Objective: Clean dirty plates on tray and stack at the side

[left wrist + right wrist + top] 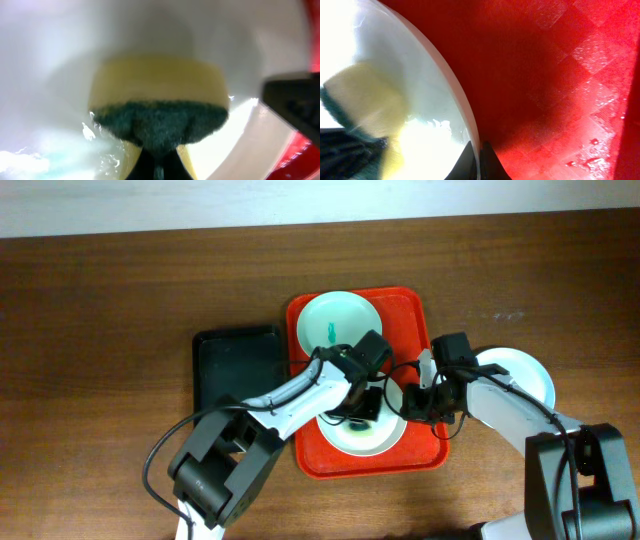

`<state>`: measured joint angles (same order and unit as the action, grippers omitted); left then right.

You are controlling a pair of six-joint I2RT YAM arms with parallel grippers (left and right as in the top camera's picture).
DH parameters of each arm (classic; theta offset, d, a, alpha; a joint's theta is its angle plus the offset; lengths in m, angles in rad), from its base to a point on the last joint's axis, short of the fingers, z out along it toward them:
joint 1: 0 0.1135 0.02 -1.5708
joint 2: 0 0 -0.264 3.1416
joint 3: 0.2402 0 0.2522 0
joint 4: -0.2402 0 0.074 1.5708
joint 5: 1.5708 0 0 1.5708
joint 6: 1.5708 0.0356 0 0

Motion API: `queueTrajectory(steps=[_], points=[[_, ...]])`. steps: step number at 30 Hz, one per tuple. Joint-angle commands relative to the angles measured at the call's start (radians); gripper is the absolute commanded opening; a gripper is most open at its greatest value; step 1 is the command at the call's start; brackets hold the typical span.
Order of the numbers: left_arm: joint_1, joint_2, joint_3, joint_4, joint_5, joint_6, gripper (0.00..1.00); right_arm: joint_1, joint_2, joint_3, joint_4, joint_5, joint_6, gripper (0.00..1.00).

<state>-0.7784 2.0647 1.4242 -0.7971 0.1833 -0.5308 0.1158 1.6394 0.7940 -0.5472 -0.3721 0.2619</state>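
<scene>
Overhead, a black tray [237, 370] lies just left of the red tray [412, 320], both on the wooden table [90, 330]. At the red tray's far end sits the far plate [350, 310], pale, with a teal smear [331, 333] at its centre. At the tray's near end lies the near plate [350, 442], with both arms over it. The left gripper [362, 402] is clenched on a sponge [160, 95] — yellow body, dark green scouring face — set against the inside of the near plate; the left wrist view shows wet glints on the plate beside it. The right gripper [481, 161] reaches in over the tray's right side, its fingers [492, 167] pinched tight on the near plate's rim — one inside, one outside — with bare red tray floor next to them. A third plate [525, 375] lies on the table near the red tray's right edge, off the tray and partly under the right arm.
</scene>
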Motion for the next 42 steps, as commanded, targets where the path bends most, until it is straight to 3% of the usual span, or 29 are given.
queueTrajectory(steps=[1,5,8,13,17,25,30,35,39,42], points=[[0.068,0.061,0.015,-0.154,-0.354,-0.05,0.0,-0.004,0.006,-0.013,0.003,0.028,0.009,0.04],[0.071,0.061,0.025,-0.157,-0.454,-0.053,0.0,-0.004,0.006,-0.013,0.002,0.028,0.009,0.04],[0.068,0.061,0.025,-0.101,-0.417,-0.052,0.0,-0.004,0.006,-0.013,0.002,0.028,0.009,0.04],[0.037,0.063,0.023,0.011,-0.092,-0.04,0.0,-0.004,0.006,-0.013,0.002,0.028,0.009,0.04],[-0.008,0.063,0.023,0.084,0.05,-0.01,0.0,-0.004,0.006,-0.013,0.002,0.028,0.009,0.04],[0.002,0.056,0.048,0.016,0.034,0.009,0.0,-0.004,0.006,-0.013,0.001,0.028,0.009,0.04],[0.032,-0.022,0.142,-0.14,-0.081,0.063,0.0,-0.004,0.006,-0.013,0.002,0.028,0.009,0.04],[0.037,-0.122,0.145,-0.149,-0.123,0.107,0.0,-0.004,0.006,-0.013,0.002,0.028,0.009,0.04],[0.047,-0.124,0.145,-0.193,-0.238,0.106,0.0,-0.004,0.006,-0.013,0.0,0.028,0.009,0.04],[0.114,-0.169,0.146,-0.23,-0.231,0.095,0.0,-0.004,0.006,-0.013,-0.003,0.028,0.009,0.04]])
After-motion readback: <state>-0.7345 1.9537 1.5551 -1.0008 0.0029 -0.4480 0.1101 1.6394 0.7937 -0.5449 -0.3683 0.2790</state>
